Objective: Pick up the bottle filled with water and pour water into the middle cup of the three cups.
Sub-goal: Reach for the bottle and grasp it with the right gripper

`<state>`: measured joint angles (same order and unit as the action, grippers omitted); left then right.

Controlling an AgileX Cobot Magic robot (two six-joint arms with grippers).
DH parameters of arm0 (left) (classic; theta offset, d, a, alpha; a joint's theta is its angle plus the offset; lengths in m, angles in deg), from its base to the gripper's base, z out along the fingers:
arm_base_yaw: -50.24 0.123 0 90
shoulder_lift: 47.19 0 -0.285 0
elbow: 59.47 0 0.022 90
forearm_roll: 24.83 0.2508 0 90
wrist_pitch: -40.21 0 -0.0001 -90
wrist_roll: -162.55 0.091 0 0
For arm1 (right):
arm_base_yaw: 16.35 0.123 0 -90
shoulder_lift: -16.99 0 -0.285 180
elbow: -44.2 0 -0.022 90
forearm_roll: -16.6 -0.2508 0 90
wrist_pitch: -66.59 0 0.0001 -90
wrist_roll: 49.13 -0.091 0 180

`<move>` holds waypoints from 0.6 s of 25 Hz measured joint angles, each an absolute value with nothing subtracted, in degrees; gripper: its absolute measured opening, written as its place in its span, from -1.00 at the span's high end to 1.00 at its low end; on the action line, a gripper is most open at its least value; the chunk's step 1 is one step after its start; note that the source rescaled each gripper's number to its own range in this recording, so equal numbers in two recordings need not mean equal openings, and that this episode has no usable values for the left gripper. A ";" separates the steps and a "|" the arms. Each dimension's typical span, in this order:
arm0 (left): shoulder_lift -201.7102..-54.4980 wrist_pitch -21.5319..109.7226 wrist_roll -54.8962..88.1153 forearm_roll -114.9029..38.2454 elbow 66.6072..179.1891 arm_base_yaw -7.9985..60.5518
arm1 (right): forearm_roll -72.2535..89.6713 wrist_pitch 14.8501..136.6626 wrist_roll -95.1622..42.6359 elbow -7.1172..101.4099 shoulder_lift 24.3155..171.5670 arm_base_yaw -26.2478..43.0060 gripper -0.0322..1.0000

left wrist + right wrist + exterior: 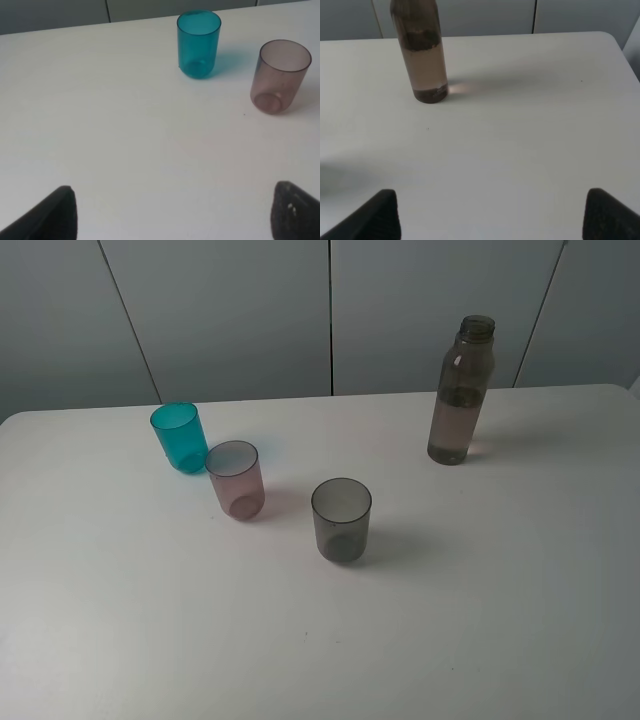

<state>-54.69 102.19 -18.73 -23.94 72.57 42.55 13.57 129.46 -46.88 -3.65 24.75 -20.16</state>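
Note:
The smoky brown-grey bottle [459, 393] stands upright at the back right of the white table [480, 620], uncapped, with water about halfway up; it also shows in the right wrist view [423, 52]. Three cups stand in a diagonal row: the teal cup [179, 437], the pale pink-mauve middle cup [236, 479] and the smoky grey cup [342, 519]. The left wrist view shows the teal cup [198, 43] and the pink cup [280, 76]. My left gripper [172, 215] and right gripper [490, 215] are open and empty, well short of everything. Neither shows in the high view.
Grey wall panels [330, 310] rise behind the table's far edge. The table's rounded right corner [612, 40] lies beyond the bottle in the right wrist view.

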 joint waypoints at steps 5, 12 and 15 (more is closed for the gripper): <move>-54.69 102.19 -18.73 -23.94 72.57 42.55 | 13.57 129.46 -46.88 -3.65 24.75 -20.16 0.20; -54.69 102.19 -18.73 -23.94 72.57 42.55 | 13.57 129.46 -46.88 -3.65 24.75 -20.16 0.20; -54.69 102.19 -18.73 -23.94 72.57 42.55 | 13.57 129.46 -46.88 -3.65 24.75 -20.16 0.20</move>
